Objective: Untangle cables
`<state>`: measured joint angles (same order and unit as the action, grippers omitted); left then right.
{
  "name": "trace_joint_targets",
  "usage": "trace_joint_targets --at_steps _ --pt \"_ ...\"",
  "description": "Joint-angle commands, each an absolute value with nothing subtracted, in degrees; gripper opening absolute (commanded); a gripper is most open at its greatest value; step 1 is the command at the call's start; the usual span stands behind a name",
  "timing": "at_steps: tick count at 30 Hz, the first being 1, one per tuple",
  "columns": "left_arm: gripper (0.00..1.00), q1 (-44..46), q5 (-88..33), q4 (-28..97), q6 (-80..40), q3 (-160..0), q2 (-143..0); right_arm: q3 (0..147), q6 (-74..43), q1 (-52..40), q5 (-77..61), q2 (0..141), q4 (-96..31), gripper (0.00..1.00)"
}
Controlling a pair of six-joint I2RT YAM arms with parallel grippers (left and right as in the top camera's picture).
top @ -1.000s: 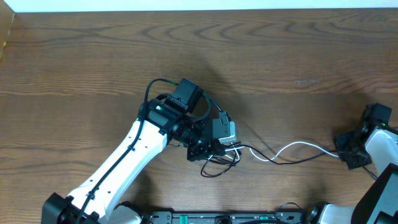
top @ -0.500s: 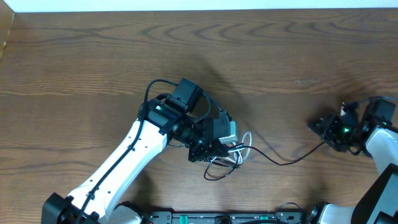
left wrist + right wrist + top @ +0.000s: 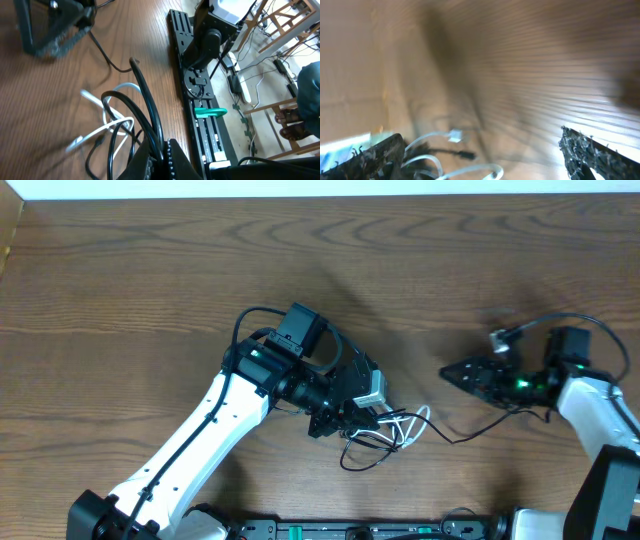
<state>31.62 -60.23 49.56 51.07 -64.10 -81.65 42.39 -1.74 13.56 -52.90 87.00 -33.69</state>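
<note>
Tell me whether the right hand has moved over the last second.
Yes. Overhead, the right hand has swung left, toward the cable tangle, and slightly nearer the table's far edge.

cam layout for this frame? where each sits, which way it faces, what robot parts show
Overhead: above the table, looking straight down; left arm and right arm show.
Left wrist: raised, facing the base rail; left pincer shut on a black cable.
Right wrist: tilted down at blurred wood; right pincer open.
Shared: white cable in all three.
</note>
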Motion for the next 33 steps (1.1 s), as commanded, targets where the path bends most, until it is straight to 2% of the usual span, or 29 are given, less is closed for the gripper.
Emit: trace_joint_targets --at_steps 1,7,14,17,19,23,27,33 --pt "0.07 31.75 -63.00 49.36 52.10 -63.96 -81.97 43.38 -4.80 7.51 -58.85 86.59 -33.34 0.96" --pt "0.07 31.75 -63.02 49.17 52.10 -63.96 -81.97 43.38 -16.01 -1.85 -57.23 86.61 -27.81 0.95" --pt "0.07 31.75 -63.00 49.21 52.10 -63.96 -81.97 43.38 -32.05 -11.66 -49.60 86.63 -8.97 0.95" --pt "0.07 31.75 -63.00 49.21 52.10 -63.96 -81.97 43.38 -36.32 -14.74 -49.19 86.63 -3.46 0.87" --pt "0.07 31.75 -62.96 49.19 52.10 -63.96 -81.97 43.38 -38.33 -16.47 -47.00 86.63 -3.31 0.80" --pt "0.07 31.75 -62.08 49.23 52.07 -63.96 -81.97 43.38 -38.76 -19.57 -44.95 86.63 -6.50 0.74" --pt "0.07 31.75 -61.82 49.36 52.07 -63.96 -81.97 43.38 -38.76 -20.34 -45.32 86.63 -13.43 0.66" --pt "0.07 31.75 -60.36 49.36 52.07 -63.96 -81.97 43.38 -38.68 -20.36 -45.34 86.63 -21.50 0.59"
